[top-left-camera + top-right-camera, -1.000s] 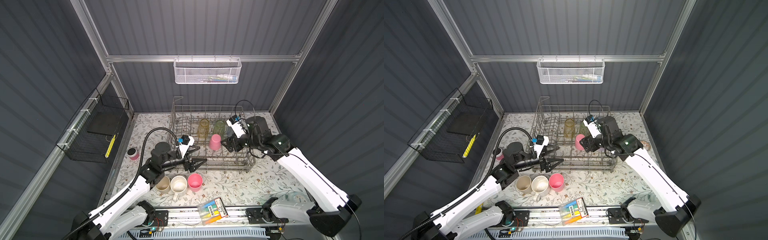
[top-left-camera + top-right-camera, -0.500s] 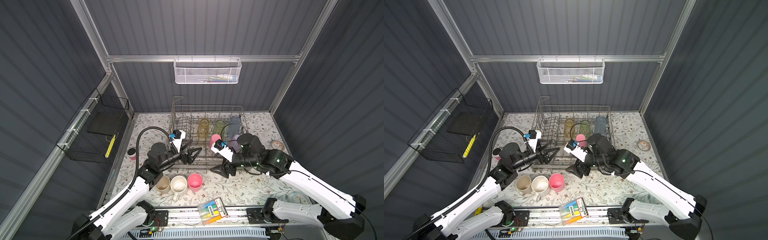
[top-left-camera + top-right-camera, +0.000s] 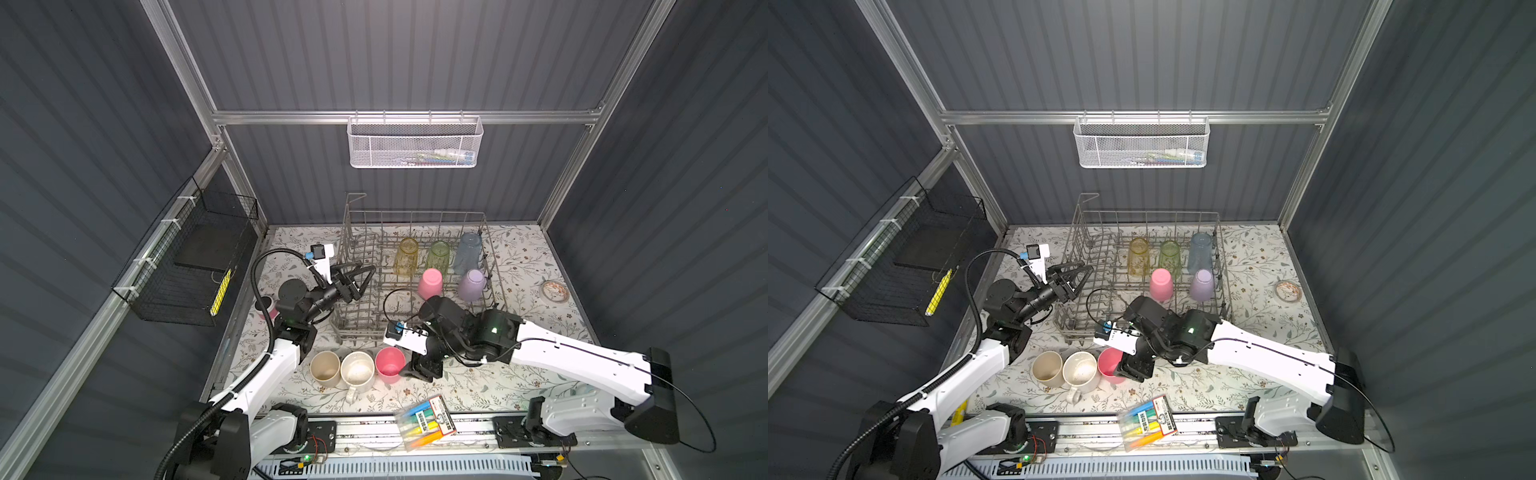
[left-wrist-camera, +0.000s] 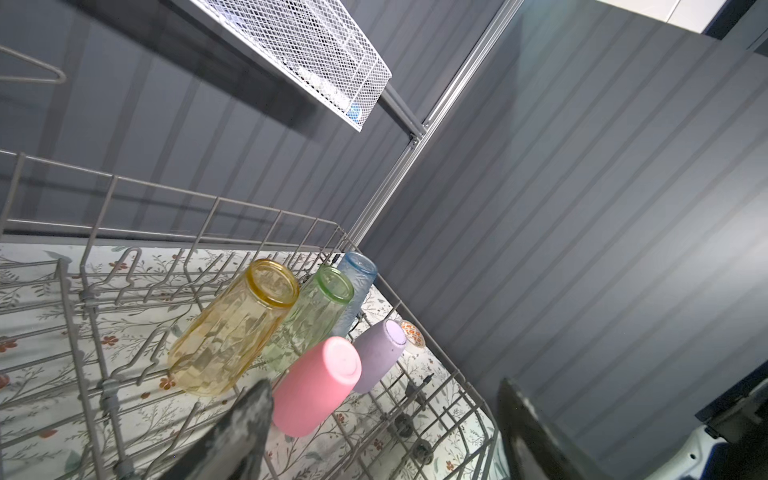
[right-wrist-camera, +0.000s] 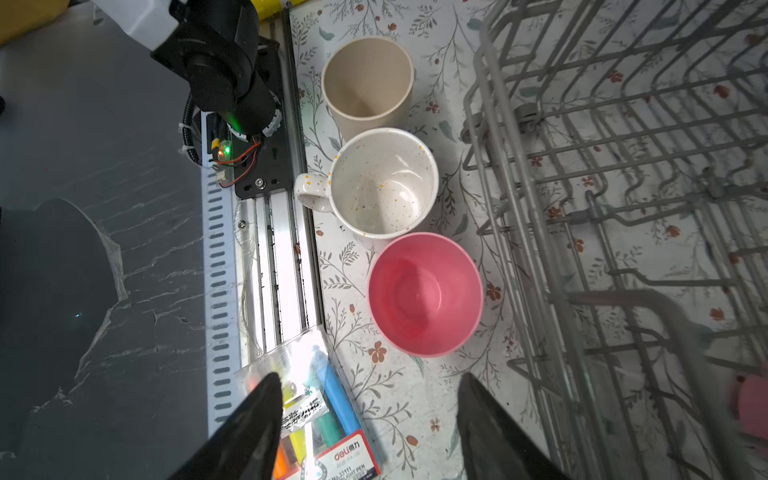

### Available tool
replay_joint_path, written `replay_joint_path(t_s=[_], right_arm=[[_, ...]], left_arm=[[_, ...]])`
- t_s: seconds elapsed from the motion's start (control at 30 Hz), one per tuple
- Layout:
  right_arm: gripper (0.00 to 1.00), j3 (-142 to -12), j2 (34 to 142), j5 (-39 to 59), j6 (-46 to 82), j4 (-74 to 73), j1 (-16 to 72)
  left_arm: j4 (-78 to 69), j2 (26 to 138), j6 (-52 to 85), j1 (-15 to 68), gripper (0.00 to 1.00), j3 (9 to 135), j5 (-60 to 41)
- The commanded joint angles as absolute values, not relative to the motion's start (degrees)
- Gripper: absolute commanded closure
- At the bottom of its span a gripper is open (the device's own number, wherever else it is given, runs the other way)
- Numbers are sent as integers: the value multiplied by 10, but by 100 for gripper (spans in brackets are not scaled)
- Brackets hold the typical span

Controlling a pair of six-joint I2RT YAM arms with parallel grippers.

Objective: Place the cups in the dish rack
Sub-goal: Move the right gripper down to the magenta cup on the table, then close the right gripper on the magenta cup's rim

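Observation:
The dish rack (image 3: pixel 415 214) (image 3: pixel 1142 214) stands at the back. Upside down in it are the amber (image 3: pixel 406 257), green (image 3: pixel 438 255), clear-blue (image 3: pixel 467 252), pink (image 3: pixel 430 282) and lilac (image 3: pixel 471 284) cups. Upright in a row on the table in front stand a beige tumbler (image 3: pixel 325 369), a speckled mug (image 3: pixel 357 372) and a pink tumbler (image 3: pixel 390 365) (image 5: pixel 424 293). My right gripper (image 3: pixel 422 368) (image 5: pixel 368 376) hangs open just right of that pink tumbler, holding nothing. Raised at the rack's left side, my left gripper (image 3: pixel 365 272) (image 4: pixel 382 384) is open and empty.
A highlighter pack (image 3: pixel 428 422) lies at the front edge near my right gripper. A short pink pot (image 3: pixel 268 307) sits behind my left arm. A tape roll (image 3: pixel 552 289) lies right of the rack. A white mesh basket (image 3: pixel 415 143) and a black wire basket (image 3: pixel 195 266) hang on the walls.
My right arm swung out of the rack, forward and down to the pink tumbler at the front, its jaws narrowing a little. My left gripper moved toward the rack's left side.

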State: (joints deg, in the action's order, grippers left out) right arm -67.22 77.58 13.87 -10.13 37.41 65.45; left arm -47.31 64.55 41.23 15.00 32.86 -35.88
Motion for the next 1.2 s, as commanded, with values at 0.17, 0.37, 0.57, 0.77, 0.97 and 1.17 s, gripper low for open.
replay_joint_path(t_s=[0.17, 0.37, 0.57, 0.77, 0.97, 1.17], right_arm=[[43, -717, 857, 93, -140, 388, 695], [49, -738, 902, 83, -156, 398, 704], [51, -753, 939, 77, -162, 413, 704], [54, -763, 962, 78, -163, 425, 704], [56, -780, 994, 71, -167, 445, 705], [59, -795, 1023, 61, -172, 462, 708]], left_arm=[[-507, 630, 423, 131, 15, 333, -383], [-492, 605, 413, 130, 14, 331, -383], [-467, 582, 398, 129, 14, 330, -378], [-438, 563, 375, 127, 14, 330, -368], [-434, 554, 374, 124, 14, 327, -366], [-425, 548, 373, 122, 14, 328, -364]])
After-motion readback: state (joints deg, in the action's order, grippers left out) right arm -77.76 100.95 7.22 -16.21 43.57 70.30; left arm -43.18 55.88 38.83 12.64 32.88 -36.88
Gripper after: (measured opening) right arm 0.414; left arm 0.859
